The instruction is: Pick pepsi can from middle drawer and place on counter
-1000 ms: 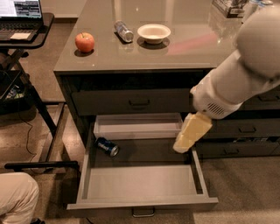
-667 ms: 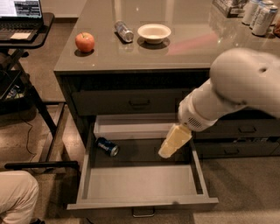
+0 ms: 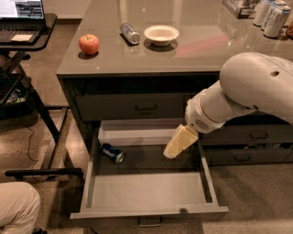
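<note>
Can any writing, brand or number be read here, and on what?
Nothing is legible.
Rows of text on the laptop screen: too blurred.
Label on the pepsi can in the middle drawer: too small.
Labels on the tall cans on the counter: blurred.
No writing on the gripper above the drawer.

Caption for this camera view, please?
Gripper hangs over the open middle drawer, right of the pepsi can lying inside.
</note>
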You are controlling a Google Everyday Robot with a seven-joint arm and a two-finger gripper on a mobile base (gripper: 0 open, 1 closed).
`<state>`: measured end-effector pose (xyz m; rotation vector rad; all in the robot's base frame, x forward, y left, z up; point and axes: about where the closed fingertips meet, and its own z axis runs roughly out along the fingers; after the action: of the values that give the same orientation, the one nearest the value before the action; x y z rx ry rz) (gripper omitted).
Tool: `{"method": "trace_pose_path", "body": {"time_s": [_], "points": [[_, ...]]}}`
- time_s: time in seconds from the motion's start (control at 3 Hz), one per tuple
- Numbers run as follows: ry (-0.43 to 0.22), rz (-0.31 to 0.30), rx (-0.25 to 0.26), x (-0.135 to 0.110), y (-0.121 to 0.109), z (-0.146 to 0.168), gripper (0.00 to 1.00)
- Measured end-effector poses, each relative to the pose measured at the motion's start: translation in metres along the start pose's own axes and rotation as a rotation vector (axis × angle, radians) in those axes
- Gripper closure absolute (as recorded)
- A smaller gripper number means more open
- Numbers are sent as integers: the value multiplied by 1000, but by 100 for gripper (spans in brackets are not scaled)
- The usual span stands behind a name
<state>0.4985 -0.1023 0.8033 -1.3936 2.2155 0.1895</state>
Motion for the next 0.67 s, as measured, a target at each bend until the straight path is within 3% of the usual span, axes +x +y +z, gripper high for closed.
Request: {"method": "trace_pose_path", "body": {"time_s": [0.33, 0.67], "points": [[-15, 7, 21, 0, -9, 26, 0], [-61, 43, 27, 14, -18, 81, 0]]}}
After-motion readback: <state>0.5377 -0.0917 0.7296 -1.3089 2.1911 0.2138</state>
